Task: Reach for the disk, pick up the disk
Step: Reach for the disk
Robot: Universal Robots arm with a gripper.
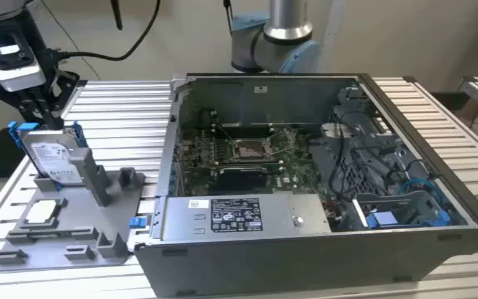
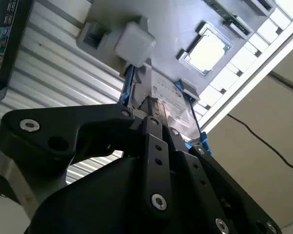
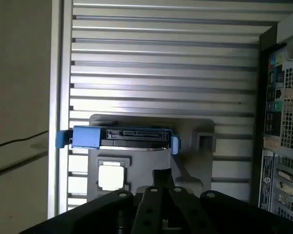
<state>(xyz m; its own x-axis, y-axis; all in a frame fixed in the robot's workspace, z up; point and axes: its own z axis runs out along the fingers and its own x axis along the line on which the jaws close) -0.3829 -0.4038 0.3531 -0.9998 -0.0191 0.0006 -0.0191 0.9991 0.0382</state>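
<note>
The disk (image 1: 52, 156) is a silver hard drive with a white label in a bright blue bracket. It stands upright on its edge in a slot of the grey fixture (image 1: 65, 240) at the exterior view's left. My gripper (image 1: 52, 122) hangs just above the disk's top edge, its fingers drawn together to a point, shut with nothing visible between them. In the second wrist view the gripper (image 2: 149, 105) lies in front of the disk's label (image 2: 173, 100). In the first wrist view the disk (image 3: 132, 137) shows edge-on beyond the gripper (image 3: 161, 174).
A small white-silver square chip (image 1: 42, 212) lies on the fixture in front of the disk. An open computer case (image 1: 305, 261) fills the exterior view's middle and right, with a long silver box (image 1: 239, 215) inside. The arm's base (image 1: 272, 43) stands behind it, on a ribbed metal table (image 1: 131, 118).
</note>
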